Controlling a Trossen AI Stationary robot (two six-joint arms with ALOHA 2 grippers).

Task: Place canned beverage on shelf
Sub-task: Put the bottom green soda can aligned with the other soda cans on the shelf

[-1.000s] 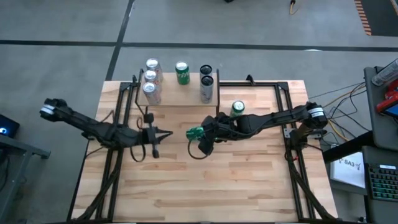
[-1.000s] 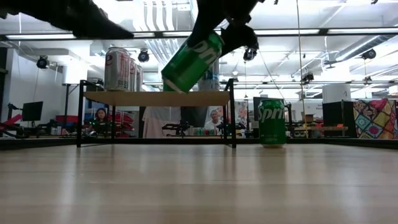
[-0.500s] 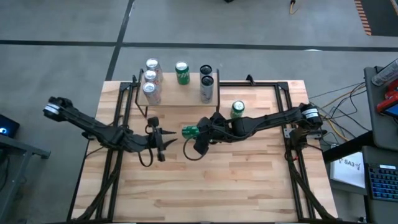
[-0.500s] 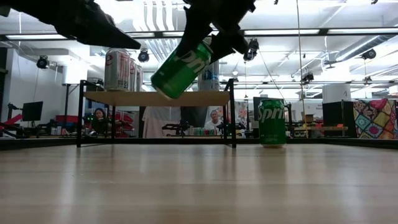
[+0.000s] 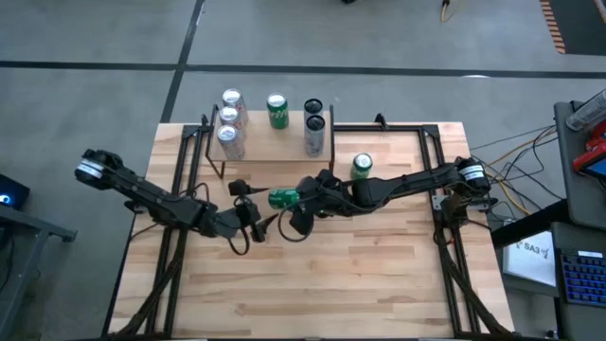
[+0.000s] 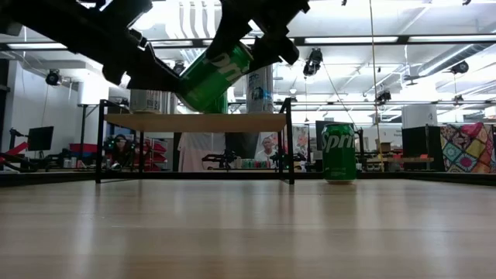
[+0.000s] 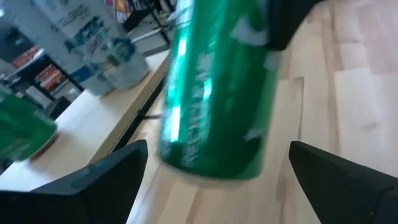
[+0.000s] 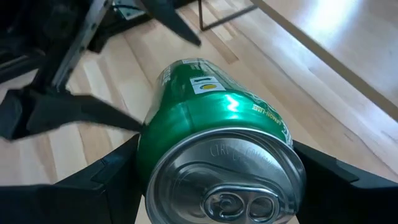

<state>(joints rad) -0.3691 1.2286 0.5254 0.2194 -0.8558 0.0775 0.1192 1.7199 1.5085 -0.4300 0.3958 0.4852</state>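
Holding tilted green can (image 5: 282, 199) aloft | right pincer (image 5: 295, 201) clamped | left pincer (image 5: 252, 210) spread

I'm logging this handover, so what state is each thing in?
Green can: tilted, in the air, held by the right gripper.
Left gripper: open, at the can's base.
Second green can: upright on the table.
Shelf: carrying upright cans.

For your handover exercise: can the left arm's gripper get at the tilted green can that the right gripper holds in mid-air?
Probably yes: the left gripper is open, facing the tilted green can, nothing between them. The right gripper is clamped on its top end.
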